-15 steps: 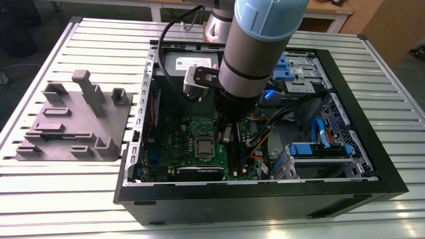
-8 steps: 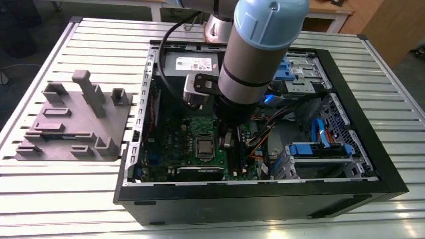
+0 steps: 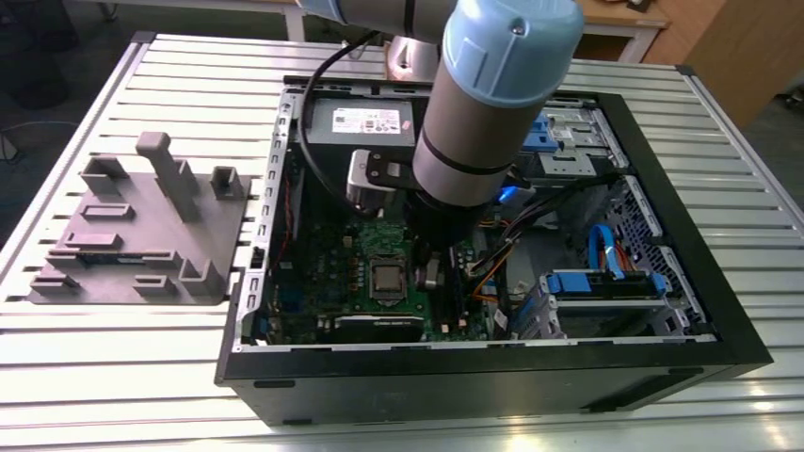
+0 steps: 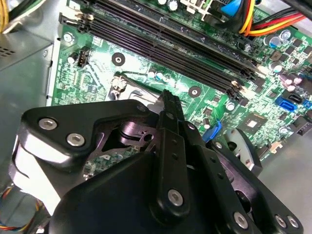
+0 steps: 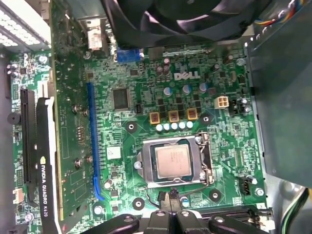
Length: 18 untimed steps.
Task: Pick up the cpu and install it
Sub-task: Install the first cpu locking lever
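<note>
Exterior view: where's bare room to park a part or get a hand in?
Free: the slatted table in front of the grey fixture block, and the strip toward the exterior view's right of the PC case. Crowded: inside the case, where the arm hangs over the motherboard beside cables and drive bays.
</note>
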Each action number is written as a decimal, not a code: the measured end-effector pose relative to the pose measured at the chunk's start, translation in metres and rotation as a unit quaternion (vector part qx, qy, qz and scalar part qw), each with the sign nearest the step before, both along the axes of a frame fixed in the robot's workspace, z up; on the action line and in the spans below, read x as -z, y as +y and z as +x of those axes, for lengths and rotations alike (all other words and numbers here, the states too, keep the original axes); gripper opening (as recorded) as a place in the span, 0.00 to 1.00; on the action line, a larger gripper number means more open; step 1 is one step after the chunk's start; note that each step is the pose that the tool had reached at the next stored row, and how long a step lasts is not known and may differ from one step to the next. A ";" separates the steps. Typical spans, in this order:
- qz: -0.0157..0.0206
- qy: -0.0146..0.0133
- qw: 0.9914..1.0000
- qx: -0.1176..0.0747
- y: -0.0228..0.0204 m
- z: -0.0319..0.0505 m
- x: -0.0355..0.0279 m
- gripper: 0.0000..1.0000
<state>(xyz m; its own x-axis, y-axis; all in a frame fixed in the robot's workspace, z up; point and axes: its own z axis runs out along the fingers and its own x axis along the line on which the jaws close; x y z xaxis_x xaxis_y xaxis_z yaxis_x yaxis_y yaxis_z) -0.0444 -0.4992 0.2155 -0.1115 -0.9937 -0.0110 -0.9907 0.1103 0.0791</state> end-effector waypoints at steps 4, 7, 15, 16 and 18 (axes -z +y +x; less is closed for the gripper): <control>0.000 0.000 1.000 -0.012 -0.0013 -0.0002 0.0044 0.10; 0.000 0.000 1.000 -0.022 -0.0024 -0.0004 0.0066 0.10; 0.000 0.000 0.999 -0.044 -0.0036 -0.0013 0.0123 0.10; 0.000 0.000 0.999 -0.045 -0.0036 -0.0013 0.0135 0.10; 0.000 0.000 0.999 -0.045 -0.0036 -0.0014 0.0152 0.10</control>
<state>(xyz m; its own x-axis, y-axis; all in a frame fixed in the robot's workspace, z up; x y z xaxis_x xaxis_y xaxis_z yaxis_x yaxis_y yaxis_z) -0.0458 -0.5028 0.2002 -0.0210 -0.9997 -0.0106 -0.9967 0.0201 0.0792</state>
